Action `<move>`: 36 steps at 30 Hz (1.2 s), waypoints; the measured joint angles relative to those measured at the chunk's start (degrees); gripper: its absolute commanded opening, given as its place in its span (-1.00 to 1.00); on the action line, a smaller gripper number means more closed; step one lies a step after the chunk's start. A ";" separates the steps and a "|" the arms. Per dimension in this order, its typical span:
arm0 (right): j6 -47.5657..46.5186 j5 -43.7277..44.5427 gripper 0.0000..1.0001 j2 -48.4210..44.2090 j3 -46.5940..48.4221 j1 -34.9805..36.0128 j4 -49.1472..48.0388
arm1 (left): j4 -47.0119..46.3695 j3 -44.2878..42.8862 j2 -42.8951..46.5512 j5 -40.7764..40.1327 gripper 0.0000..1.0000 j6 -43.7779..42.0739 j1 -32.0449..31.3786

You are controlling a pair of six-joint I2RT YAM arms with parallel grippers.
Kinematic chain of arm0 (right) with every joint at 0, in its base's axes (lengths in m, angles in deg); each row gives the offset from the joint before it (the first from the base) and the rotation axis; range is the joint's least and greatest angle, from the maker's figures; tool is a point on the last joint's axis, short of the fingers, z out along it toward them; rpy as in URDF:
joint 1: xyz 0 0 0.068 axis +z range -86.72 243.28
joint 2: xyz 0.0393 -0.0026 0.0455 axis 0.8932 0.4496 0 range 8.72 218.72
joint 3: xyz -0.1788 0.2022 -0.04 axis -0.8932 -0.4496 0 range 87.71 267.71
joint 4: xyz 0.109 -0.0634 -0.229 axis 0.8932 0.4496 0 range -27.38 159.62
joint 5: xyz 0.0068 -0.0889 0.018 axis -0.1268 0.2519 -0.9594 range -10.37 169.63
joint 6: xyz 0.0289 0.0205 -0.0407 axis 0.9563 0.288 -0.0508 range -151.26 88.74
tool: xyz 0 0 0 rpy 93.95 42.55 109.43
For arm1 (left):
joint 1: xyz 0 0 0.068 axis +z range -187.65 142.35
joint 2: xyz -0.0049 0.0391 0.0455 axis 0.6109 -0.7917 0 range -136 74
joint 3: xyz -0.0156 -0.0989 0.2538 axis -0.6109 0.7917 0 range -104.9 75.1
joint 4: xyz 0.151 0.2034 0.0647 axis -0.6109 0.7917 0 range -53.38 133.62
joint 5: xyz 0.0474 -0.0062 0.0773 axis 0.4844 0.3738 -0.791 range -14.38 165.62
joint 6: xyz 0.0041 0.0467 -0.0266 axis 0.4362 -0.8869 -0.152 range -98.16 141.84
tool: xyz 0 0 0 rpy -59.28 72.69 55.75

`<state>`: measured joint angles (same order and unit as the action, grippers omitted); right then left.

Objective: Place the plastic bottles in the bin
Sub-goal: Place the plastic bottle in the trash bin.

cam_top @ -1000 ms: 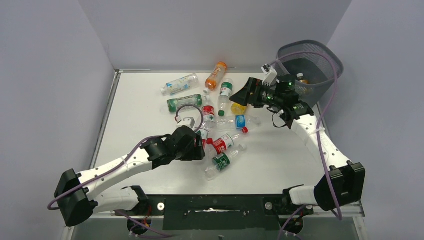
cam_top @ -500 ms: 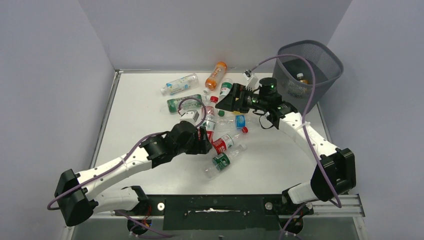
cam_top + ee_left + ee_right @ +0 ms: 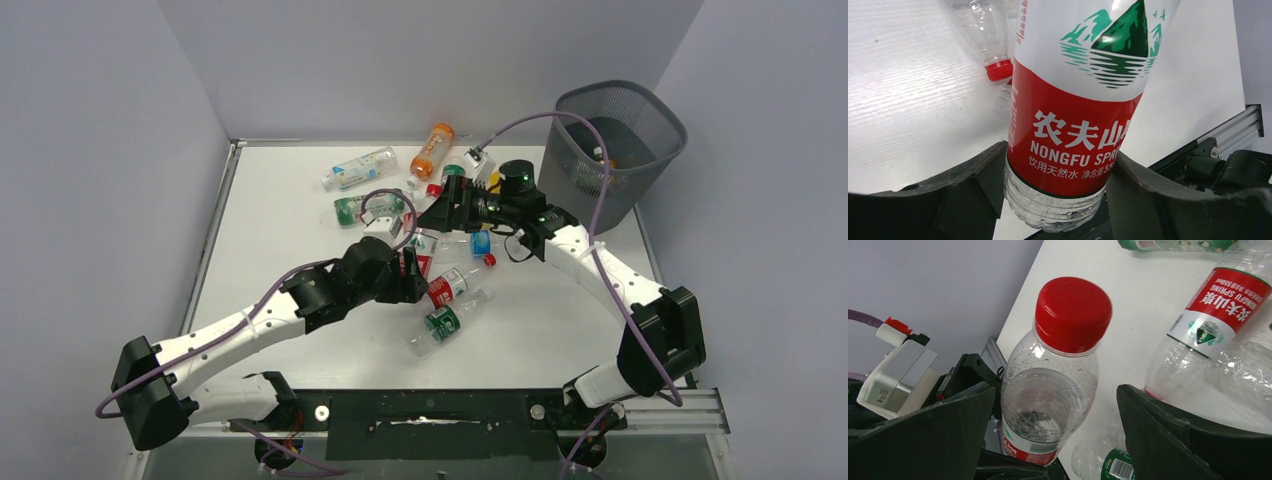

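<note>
My left gripper (image 3: 1058, 165) (image 3: 408, 276) is shut on the lower body of a clear plastic bottle (image 3: 1073, 125) (image 3: 420, 248) with a red and white label, held above the table. The bottle's red-capped upper part (image 3: 1048, 385) stands between the wide jaws of my open right gripper (image 3: 1055, 390) (image 3: 432, 212), nearer its left finger (image 3: 948, 430); I cannot tell if that finger touches it. Several more bottles lie on the table: orange (image 3: 432, 150), blue-labelled (image 3: 358, 168), green (image 3: 365, 207), red-labelled (image 3: 447, 286). The mesh bin (image 3: 660, 120) stands at the far right.
A bottle (image 3: 600, 155) lies inside the bin. A red-labelled bottle (image 3: 1218, 315) and a green-labelled one (image 3: 1115, 465) lie beside my right gripper. A clear red-capped bottle (image 3: 998, 67) lies under the held one. Grey walls enclose the table (image 3: 280, 230).
My right arm has swung left from the bin's rim to the held bottle's cap end, staying open. My left gripper has shifted slightly right with the bottle.
</note>
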<state>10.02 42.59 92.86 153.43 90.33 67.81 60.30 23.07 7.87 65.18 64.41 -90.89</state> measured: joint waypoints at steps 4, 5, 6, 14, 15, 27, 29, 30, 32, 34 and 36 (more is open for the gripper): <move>-0.07 -0.02 0.93 0.63 0.00 1.79 0.00 | -0.28 -0.50 -0.15 0.00 0.09 -0.33 0.02; -0.07 -0.02 0.86 0.79 0.00 2.08 0.02 | -0.39 -0.52 -0.15 0.00 0.09 -0.37 0.00; -0.09 -0.02 0.79 0.98 0.00 2.51 0.02 | -0.46 -0.52 -0.15 -0.02 0.10 -0.42 0.00; -0.24 -0.09 0.07 2.21 0.11 4.50 0.00 | -0.07 -0.55 -0.15 -0.98 0.15 -1.51 0.02; -0.17 -0.15 0.03 2.51 0.22 4.52 -0.02 | 0.07 -0.55 -0.15 -1.14 0.16 -1.68 0.09; -1.79 1.07 -0.09 3.04 3.96 4.42 2.51 | 1.09 -3.74 0.09 -1.49 0.62 -4.55 1.22; -2.67 1.66 -0.09 3.06 4.90 3.87 4.02 | 1.44 -4.33 0.61 -1.60 0.62 -5.01 1.49; -3.10 1.68 -0.09 3.06 5.40 3.56 4.96 | 1.62 -4.68 0.98 -1.66 0.62 -5.35 1.62; -4.15 1.88 -0.09 3.04 6.80 1.99 6.95 | 1.88 -5.40 1.75 -1.92 0.63 -5.70 1.88; -5.38 2.05 -0.09 3.06 8.85 -0.81 9.38 | 2.23 -6.14 2.86 -2.32 0.63 -5.97 2.03; -6.73 2.25 -0.08 3.06 11.80 -4.61 11.91 | 2.40 -6.56 4.17 -2.71 0.64 -6.19 2.05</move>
<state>3.29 44.84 95.92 165.23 85.72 79.72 62.71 16.51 12.04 62.47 58.22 -88.83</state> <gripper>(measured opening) 0.558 0.815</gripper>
